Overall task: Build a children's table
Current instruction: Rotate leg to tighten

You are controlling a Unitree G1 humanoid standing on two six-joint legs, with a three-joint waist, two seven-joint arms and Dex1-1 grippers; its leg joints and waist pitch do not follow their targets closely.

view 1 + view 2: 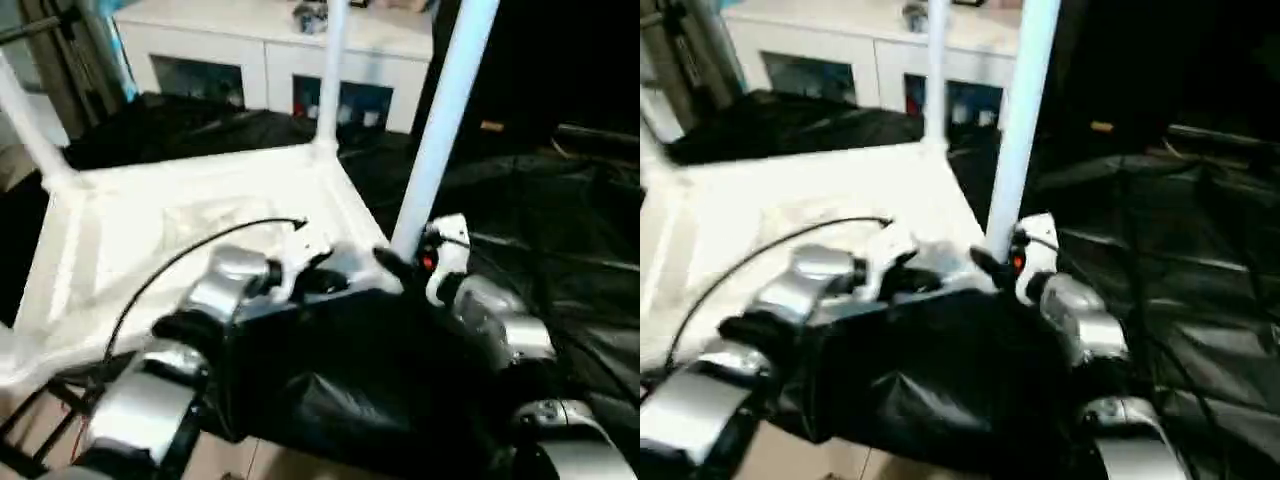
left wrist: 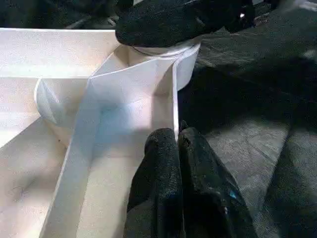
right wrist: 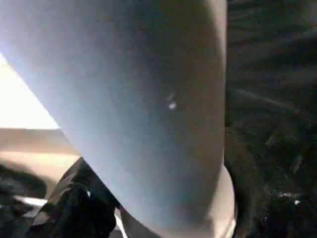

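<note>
Upturned table (image 1: 180, 215) on black sheeting (image 1: 560, 250); left gripper (image 2: 177, 144) together, right gripper (image 1: 400, 265) around leg (image 1: 440, 130).

I am looking past the work at a low white cabinet (image 1: 270, 45) standing along the far wall, its glass doors (image 1: 195, 78) showing dark insides with small things I cannot make out. A few small objects (image 1: 312, 14) are sitting on its top. Black sheeting (image 1: 560, 250) is lying crumpled over the floor, spreading wide on the right and running back toward the cabinet. Near me, at the bottom left, a strip of pale tan floor (image 1: 40, 420) is showing. The far right corner is staying very dark, while light is falling brightly from the left.
</note>
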